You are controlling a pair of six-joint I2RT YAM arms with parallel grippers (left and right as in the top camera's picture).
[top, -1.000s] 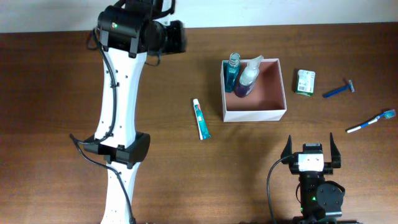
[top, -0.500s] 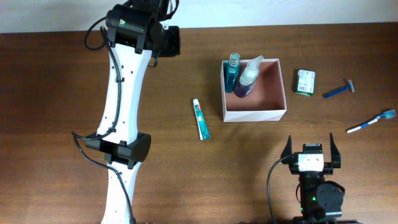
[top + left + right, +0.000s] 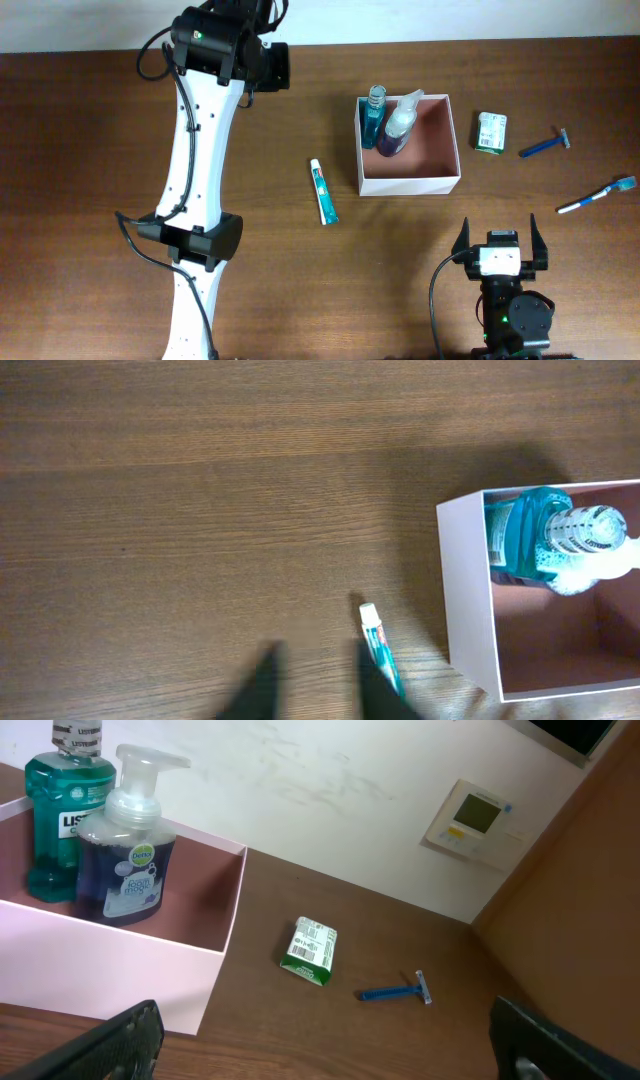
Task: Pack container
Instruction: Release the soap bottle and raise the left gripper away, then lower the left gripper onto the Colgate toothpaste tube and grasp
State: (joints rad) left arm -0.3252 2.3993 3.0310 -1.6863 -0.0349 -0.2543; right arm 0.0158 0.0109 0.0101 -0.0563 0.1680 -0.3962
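Observation:
The container point(image 3: 440, 182) is a square shallow white-walled box with a reddish-brown inside, right of the table's middle. It also shows in the left wrist view point(image 3: 465, 590) and the right wrist view point(image 3: 100, 970). A teal mouthwash bottle point(image 3: 373, 115) and a pump soap bottle point(image 3: 397, 128) stand in its far left corner. My left gripper point(image 3: 280, 62) is high over the back left, nearly closed and empty; in its wrist view its fingers point(image 3: 320, 685) are blurred. My right gripper point(image 3: 500, 243) is wide open and empty, in front of the container.
A toothpaste tube point(image 3: 322, 190) lies left of the container, also in the left wrist view point(image 3: 380, 650). Right of the container lie a green-and-white packet point(image 3: 490, 132), a blue razor point(image 3: 545, 145) and a toothbrush point(image 3: 597, 195).
The left arm's wrist shifted slightly a second ago, then held still. The right arm and all objects have not moved.

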